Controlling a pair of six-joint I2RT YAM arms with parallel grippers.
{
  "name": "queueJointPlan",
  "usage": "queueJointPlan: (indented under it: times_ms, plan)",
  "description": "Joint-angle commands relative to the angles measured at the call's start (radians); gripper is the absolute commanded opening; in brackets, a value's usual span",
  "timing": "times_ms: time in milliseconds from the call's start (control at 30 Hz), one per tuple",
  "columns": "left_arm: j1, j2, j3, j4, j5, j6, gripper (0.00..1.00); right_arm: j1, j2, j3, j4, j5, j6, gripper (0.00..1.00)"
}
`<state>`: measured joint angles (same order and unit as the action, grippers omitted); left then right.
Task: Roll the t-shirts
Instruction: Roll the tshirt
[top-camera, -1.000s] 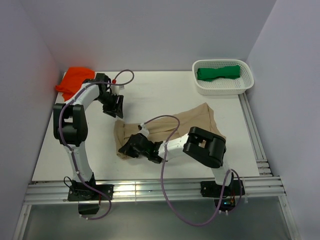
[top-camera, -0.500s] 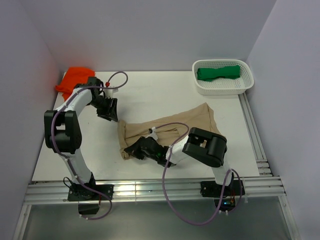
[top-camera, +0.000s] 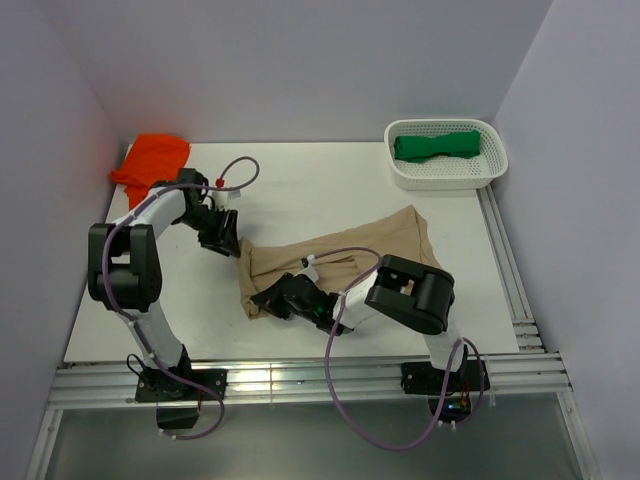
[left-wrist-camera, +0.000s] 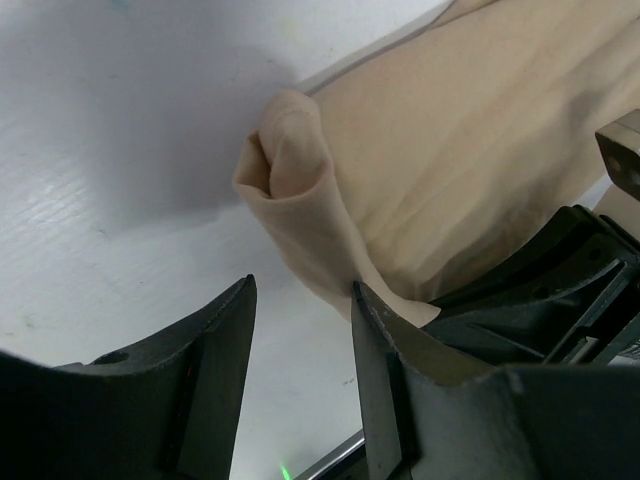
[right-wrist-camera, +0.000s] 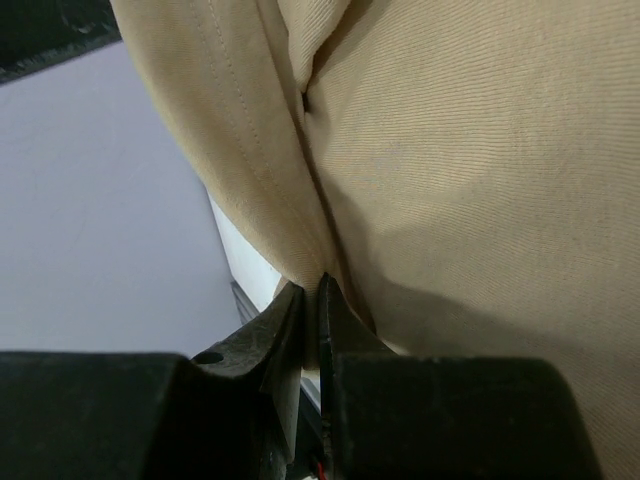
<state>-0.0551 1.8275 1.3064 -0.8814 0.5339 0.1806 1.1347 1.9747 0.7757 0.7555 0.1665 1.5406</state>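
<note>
Centrally: tan shirt (top-camera: 345, 250), lying folded into a long strip on the desk (top-camera: 300, 190), long axis running from lower left of centre up toward the right in the top view. Its left end is turned over into a short roll (left-wrist-camera: 292, 185) that lies across that axis.

Left gripper (top-camera: 222, 232): at the upper end of the roll, just beside the cloth. Jaws spread, holding nothing.

Right gripper (top-camera: 268, 300): at the lower end of the roll. Jaws pressed together, pinching a fold of the tan shirt.

Relation that matters: the roll lies between the two grippers. Its upper end sits just ahead of the left jaws, a little toward the finger at the right of the left wrist frame. The left arm is the nearer to that free end. Judgement: the left jaws need to advance and close on it before both ends can turn together.

Views: the left wrist view shows the open tube of the roll's end and the spread jaws before it, which the top view cannot resolve. Only the right wrist view shows the pinch, with cloth filling the frame.

Elsewhere: orange shirt (top-camera: 152, 160) at the desk's upper left corner; green shirt (top-camera: 435, 145) in a white basket (top-camera: 492, 168), upper right.
</note>
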Motion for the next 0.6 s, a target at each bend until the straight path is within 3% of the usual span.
queueJointPlan:
  times_ms: [0,267,567]
  plan:
    - [-0.028,-0.025,-0.018,0.044,0.035,0.01,0.48,-0.006,-0.051,-0.018,0.007,0.037,0.016,0.04]
    - [-0.064,0.05,0.028,0.09,-0.034,-0.059,0.46,-0.004,-0.079,-0.027,-0.041,0.05,0.003,0.06]
    - [-0.134,0.102,0.063,0.096,-0.153,-0.084,0.44,0.007,-0.148,-0.007,-0.22,0.102,-0.077,0.21]
